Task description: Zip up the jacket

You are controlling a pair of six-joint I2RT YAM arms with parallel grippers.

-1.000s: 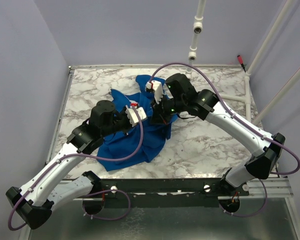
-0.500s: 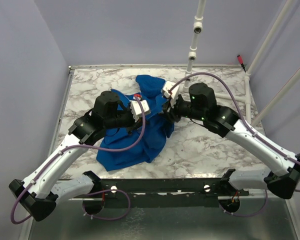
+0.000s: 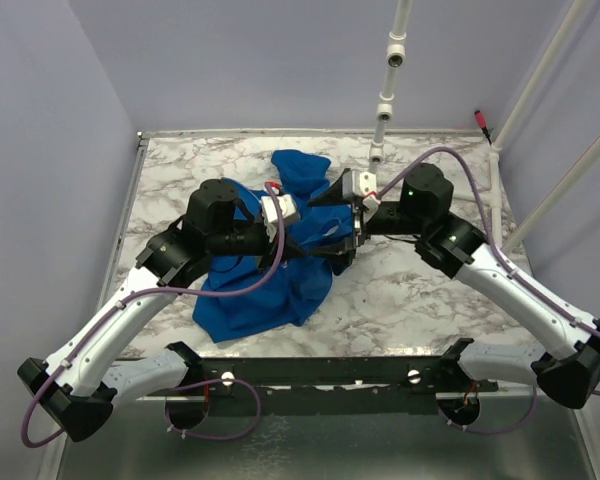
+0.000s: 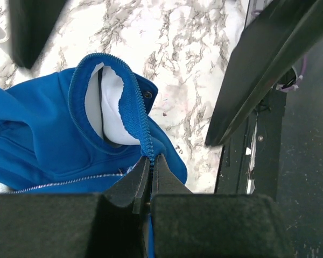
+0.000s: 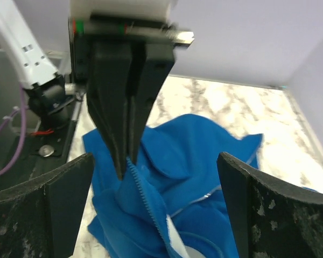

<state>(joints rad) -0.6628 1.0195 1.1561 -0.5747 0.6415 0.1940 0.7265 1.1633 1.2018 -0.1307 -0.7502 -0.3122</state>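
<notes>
"On the marble table (image 3: 410, 290), in the middle, between the two arms, lies the jacket (image 3: 265, 290). It is all in a blue heap."

"Is it hard to move?"

"I think not. It looks soft, light and floppy. It will bend and bunch up if you push it, and it will sag if you lift it by one spot."

"So where do you grab it?"

"By the edge with the zipper teeth (image 4: 142, 123). That edge looks a bit firmer than the rest. The left gripper (image 4: 149, 164) is already pinched tight on it, just below the white lining (image 4: 110, 107)."

"And the other one?"

"The right gripper (image 5: 154, 156) has its fingers spread wide apart. It holds nothing. It faces the left one, with the blue cloth under it."

"What should it take?"

"My guess is the little zipper pull, but I cannot see where that is. A second line of teeth (image 4: 70, 181) runs off to the side, so the two edges are not joined there."

"Any words on it? A name tag?"

"No. I see a small dark snap (image 4: 146, 94) by the collar, but no label or writing I can read."
</notes>
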